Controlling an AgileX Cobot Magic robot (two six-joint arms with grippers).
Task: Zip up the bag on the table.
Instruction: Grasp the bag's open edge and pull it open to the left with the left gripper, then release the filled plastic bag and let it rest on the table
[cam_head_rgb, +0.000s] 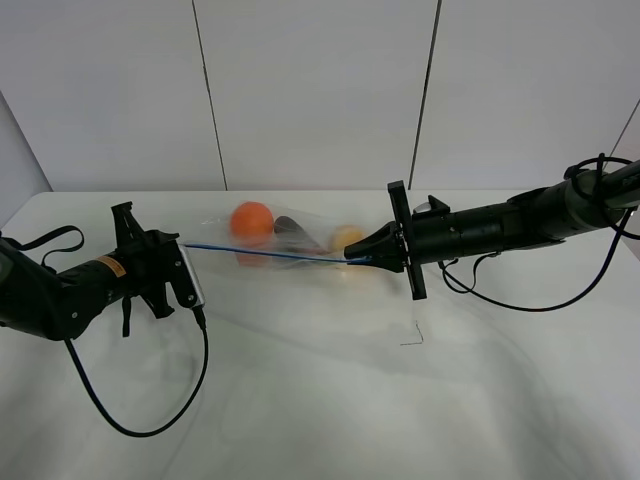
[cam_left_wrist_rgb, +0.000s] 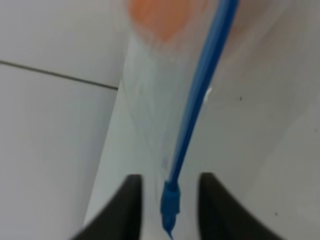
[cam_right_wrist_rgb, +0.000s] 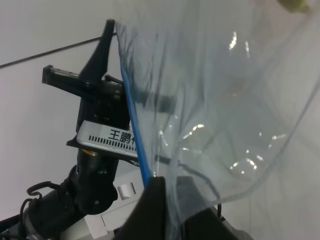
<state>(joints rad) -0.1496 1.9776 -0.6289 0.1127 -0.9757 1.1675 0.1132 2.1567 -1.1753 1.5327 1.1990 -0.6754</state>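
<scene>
The clear bag (cam_head_rgb: 300, 243) hangs stretched between my two grippers just over the white table (cam_head_rgb: 320, 400). An orange (cam_head_rgb: 252, 220), a dark eggplant (cam_head_rgb: 291, 230) and a yellow pear (cam_head_rgb: 346, 237) show through it. Its blue zipper strip (cam_head_rgb: 270, 253) runs along the near edge. My left gripper (cam_head_rgb: 183, 250) is at the strip's left end. In the left wrist view, that gripper (cam_left_wrist_rgb: 170, 176) is open, and the strip's end (cam_left_wrist_rgb: 170, 202) sits between the fingers with a gap on each side. My right gripper (cam_head_rgb: 352, 259) is shut on the bag's right end, its fingers (cam_right_wrist_rgb: 156, 200) pinching the blue strip (cam_right_wrist_rgb: 135, 130) and plastic.
A black cable (cam_head_rgb: 130, 425) loops over the table in front of the left arm. Another cable (cam_head_rgb: 500, 298) hangs under the right arm. A small dark mark (cam_head_rgb: 412, 338) lies on the table near the middle. A panelled wall (cam_head_rgb: 320, 90) stands behind.
</scene>
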